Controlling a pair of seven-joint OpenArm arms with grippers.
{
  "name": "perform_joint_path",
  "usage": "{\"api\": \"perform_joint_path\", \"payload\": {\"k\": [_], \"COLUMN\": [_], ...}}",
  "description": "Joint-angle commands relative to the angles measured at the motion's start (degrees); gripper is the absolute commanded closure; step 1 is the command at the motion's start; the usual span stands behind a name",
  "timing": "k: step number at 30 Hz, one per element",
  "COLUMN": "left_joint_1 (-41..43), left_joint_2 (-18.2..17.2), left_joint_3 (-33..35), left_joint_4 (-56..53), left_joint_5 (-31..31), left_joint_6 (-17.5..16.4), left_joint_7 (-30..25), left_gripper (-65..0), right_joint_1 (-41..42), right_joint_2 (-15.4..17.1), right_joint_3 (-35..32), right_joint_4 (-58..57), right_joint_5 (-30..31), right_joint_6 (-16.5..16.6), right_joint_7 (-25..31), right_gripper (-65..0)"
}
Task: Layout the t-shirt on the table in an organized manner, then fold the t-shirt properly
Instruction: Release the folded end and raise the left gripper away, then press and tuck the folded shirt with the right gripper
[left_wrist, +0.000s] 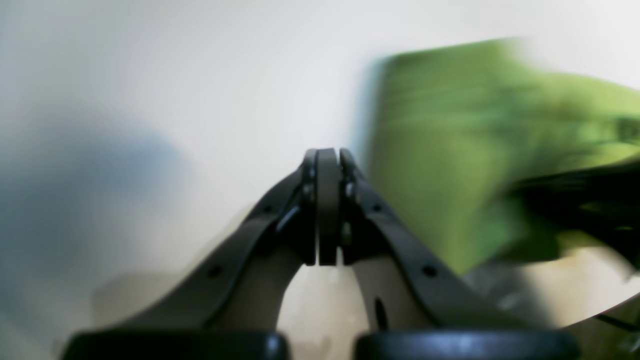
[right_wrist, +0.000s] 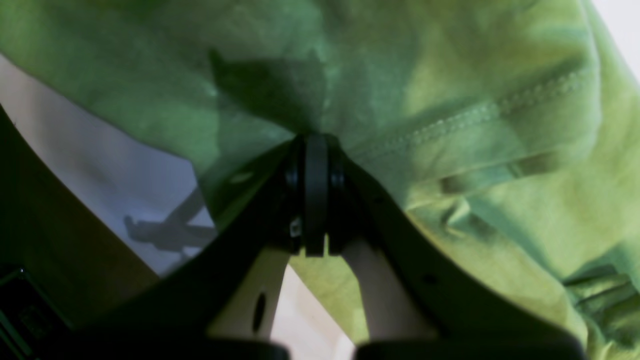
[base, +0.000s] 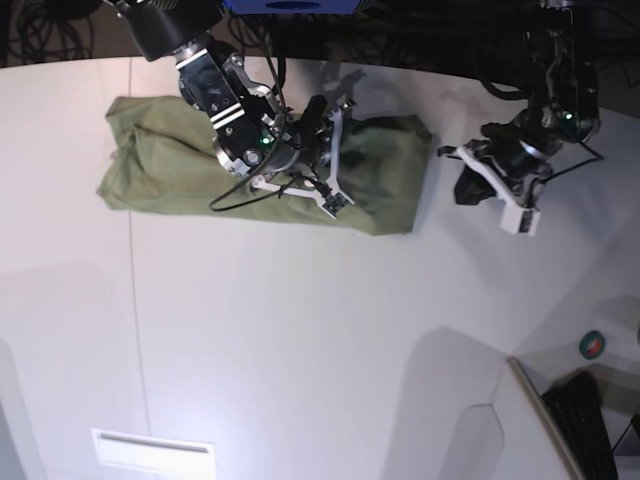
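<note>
In the base view the t-shirt (base: 170, 165) lies as a wide, rumpled green band across the upper left of the table (base: 300, 340), running from the left to well past the middle of the frame, its right end squared off right of the top centre. The right gripper (base: 335, 150) sits over the right half of the cloth, its arm coming down from the top left. The right wrist view shows its jaws pressed together at the tip with the shirt (right_wrist: 450, 100) bunched around them; a stitched hem runs across the upper right of that frame, and whether a fold is actually pinched between the jaws cannot be told. White table (right_wrist: 100, 165) shows at the left of that view, below the cloth. The left gripper (base: 505, 195) hangs over bare table at the upper right of the base view, just off the shirt's right edge. In the blurred left wrist view its jaws (left_wrist: 327, 160) meet with nothing between them, and the shirt (left_wrist: 450, 150) appears as a green smear at the right.
</note>
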Motion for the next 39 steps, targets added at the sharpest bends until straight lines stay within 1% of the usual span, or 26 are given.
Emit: {"api": "perform_joint_path", "payload": {"k": [1, 6, 8, 10, 12, 13, 15, 17, 25, 28, 30, 35, 39], "left_joint_1": [-1.17, -7.23, -9.26, -10.66, -11.19, -11.19, -11.19, -10.75, -8.99, -8.46, -8.29, -7.58, -6.44], "left_joint_2": [-0.16, 1.07, 1.24, 1.07, 1.07, 1.07, 1.07, 1.15, 0.27, 0.27, 0.36, 0.89, 1.86], "left_joint_3": [2.11, 12.04, 15.82, 17.84, 18.02, 18.02, 18.02, 17.93, 17.93, 17.93, 17.93, 18.81, 18.81], "left_joint_4": [0.36, -7.46, -11.33, -14.67, -17.57, -18.62, -19.86, -19.5, -9.13, -5.61, -4.56, -4.91, -4.91], "left_joint_5": [-0.57, -0.57, -0.57, -0.49, 0.92, 2.85, 6.99, 9.62, 7.51, 7.6, 7.6, 7.6, 7.86], "left_joint_6": [0.86, 5.95, 6.57, 6.66, 6.66, 6.75, 7.54, 7.71, 7.71, 7.71, 7.71, 7.54, 7.54], "left_joint_7": [-0.89, -0.89, -0.89, -0.89, -0.97, -1.06, -1.15, -1.15, -0.8, 2.89, 4.83, 5.18, 5.27], "left_gripper": [0.0, 0.0, 0.0, 0.0, 0.0, 0.0, 0.0, 0.0, 0.0, 0.0, 0.0, 0.0, 0.0], "right_joint_1": [0.44, 0.35, 0.35, 0.35, 0.35, 0.35, 0.35, 0.35, 0.53, 0.09, -0.35, -0.26, -0.09], "right_joint_2": [-0.28, -0.28, -0.28, -0.28, -0.19, -0.19, 0.86, 1.13, 1.22, 1.39, 2.09, 3.85, 5.26], "right_joint_3": [-0.1, -0.1, -0.1, -0.1, -0.1, -0.1, -0.18, -0.27, -0.45, -0.45, -0.53, -0.18, -0.1], "right_joint_4": [0.39, 0.3, 0.3, 0.3, 0.3, 0.3, 0.48, 0.66, 0.92, 4.61, 8.48, 18.33, 21.75], "right_joint_5": [-0.26, -0.35, -0.35, -0.35, -0.35, -0.35, -0.35, -0.35, -0.35, -0.35, -0.35, -0.35, -0.43], "right_joint_6": [-0.6, -0.6, -0.6, -0.69, -0.69, -0.69, -0.69, -0.69, -0.69, -0.69, -0.69, -0.78, -0.78], "right_joint_7": [-0.02, -0.2, -0.2, -0.2, -0.2, -0.2, -0.2, -0.2, -0.28, -0.72, -3.27, -7.76, -9.87], "right_gripper": [0.0, 0.0, 0.0, 0.0, 0.0, 0.0, 0.0, 0.0, 0.0, 0.0, 0.0, 0.0, 0.0]}}
